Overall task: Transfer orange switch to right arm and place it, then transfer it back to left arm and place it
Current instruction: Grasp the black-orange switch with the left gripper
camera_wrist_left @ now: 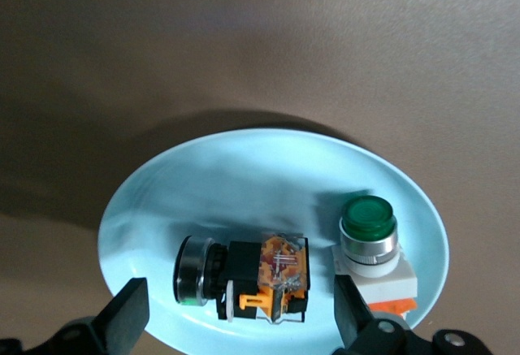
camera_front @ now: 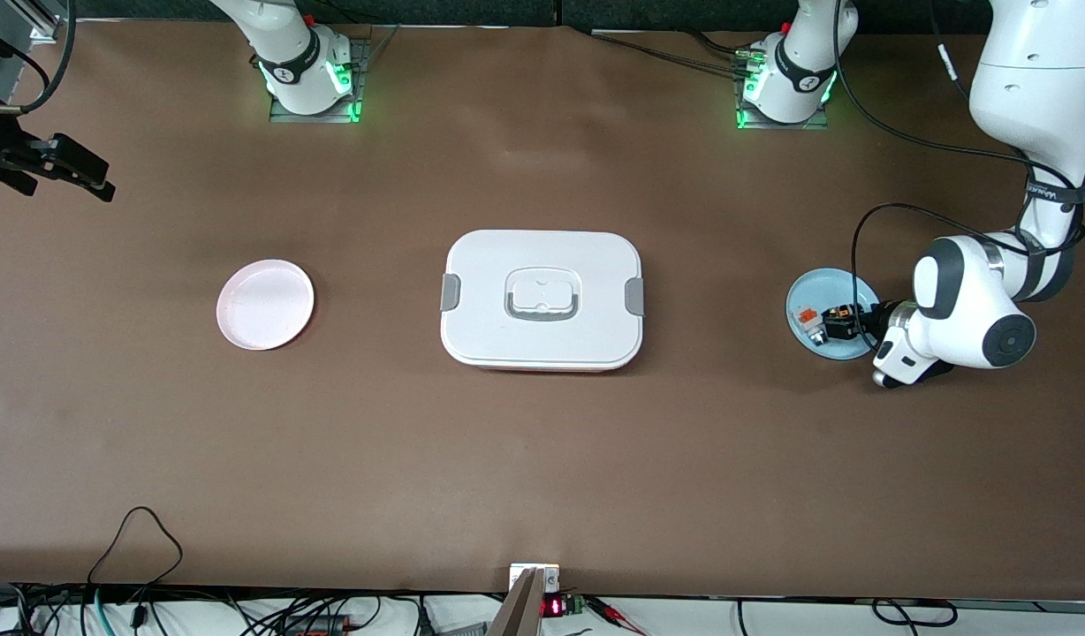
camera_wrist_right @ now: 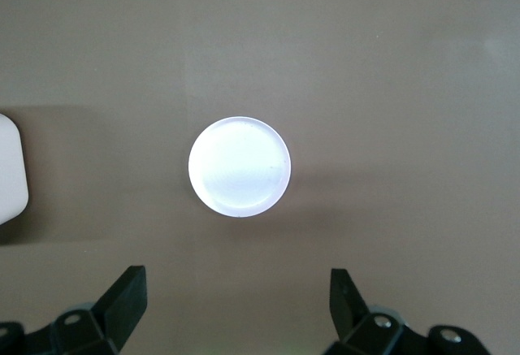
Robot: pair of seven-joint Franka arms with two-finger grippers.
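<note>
On blue plate (camera_wrist_left: 244, 176) — 1 orange switch (camera_wrist_left: 260, 278) + 1 green-capped switch (camera_wrist_left: 370, 245), left gripper (camera_wrist_left: 240, 318) fingers wide astride; right gripper (camera_wrist_right: 236, 306) wide.

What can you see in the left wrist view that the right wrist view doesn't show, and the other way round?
Only the left wrist view shows the blue plate holding the orange switch and a green-capped switch, with the open left gripper low over them. Only the right wrist view shows the empty pink plate, a corner of the box and the open right gripper high above. Both show the brown table.
</note>
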